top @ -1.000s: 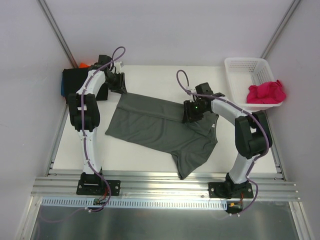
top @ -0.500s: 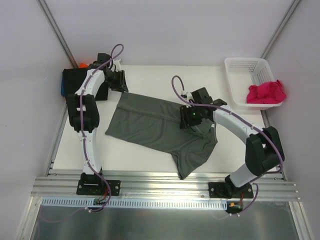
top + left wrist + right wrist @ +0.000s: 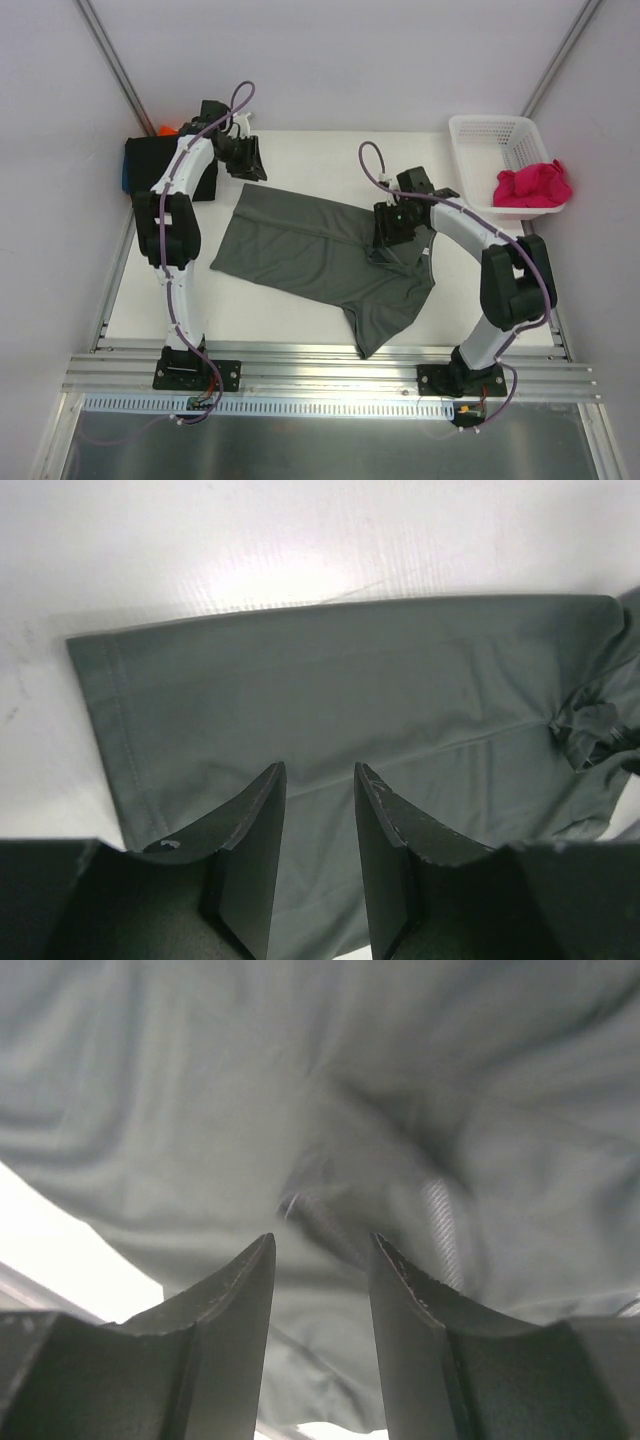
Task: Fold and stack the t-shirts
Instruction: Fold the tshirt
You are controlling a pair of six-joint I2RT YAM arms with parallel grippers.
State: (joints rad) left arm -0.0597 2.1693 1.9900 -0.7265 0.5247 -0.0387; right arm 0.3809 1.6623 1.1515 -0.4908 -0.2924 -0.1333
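Left tool (image 3: pixel 320 775) and right tool (image 3: pixel 322 1245), both shifted, gape empty by one grey t-shirt (image 3: pixel 300 250).

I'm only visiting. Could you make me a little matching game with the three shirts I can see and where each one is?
Things:
1. grey t-shirt
2. pink t-shirt
3. black t-shirt

Places:
A. bunched in the white basket
B. folded at the far left corner
C. spread across the middle of the table

Pairs: 1-C, 2-A, 3-B
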